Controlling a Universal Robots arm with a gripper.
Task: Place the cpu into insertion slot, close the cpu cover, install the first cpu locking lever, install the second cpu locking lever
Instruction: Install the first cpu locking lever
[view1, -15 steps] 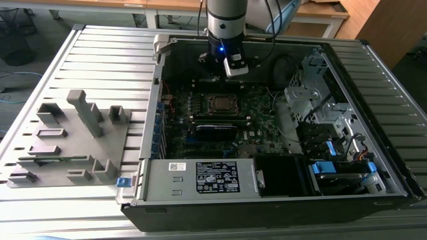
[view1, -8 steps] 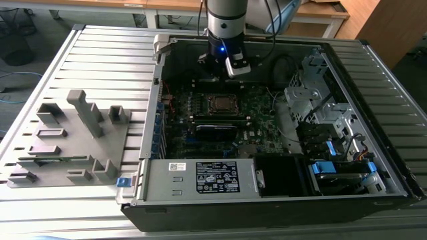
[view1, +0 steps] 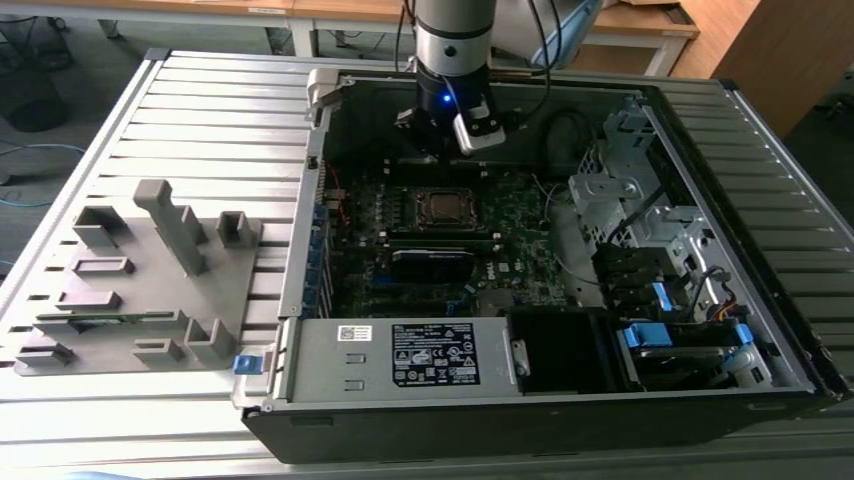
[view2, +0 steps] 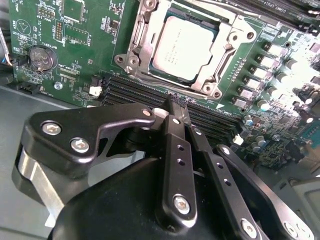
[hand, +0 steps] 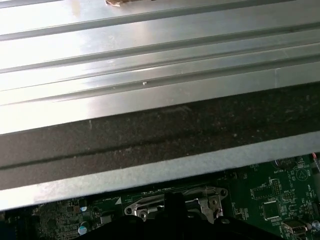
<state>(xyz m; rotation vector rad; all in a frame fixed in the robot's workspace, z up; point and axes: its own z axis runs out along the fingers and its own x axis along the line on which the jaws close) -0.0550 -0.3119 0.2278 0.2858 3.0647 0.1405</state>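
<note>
Inside the open computer case (view1: 747, 330), the gripper (view2: 176, 116), fingers pressed together and empty, hovers just beside the covered cpu (view2: 182, 47), at its twelve o'clock.

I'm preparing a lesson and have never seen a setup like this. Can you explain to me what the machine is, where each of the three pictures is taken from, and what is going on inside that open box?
The machine is a robot arm reaching down into an open computer case that lies on a slatted metal table.

The exterior view comes from a camera standing off the arm. The two wrist views come from cameras riding on the arm itself.

In the second wrist view, the black end effector has its fingers closed together and holds nothing. Just beyond it, on the green motherboard, sits the cpu, already in the insertion slot, with the cpu cover closed around it.

The first wrist view looks at the table's slats and the case's edge.

Beside the case stands a grey holder rack; a labelled power-supply box sits inside the case.
</note>
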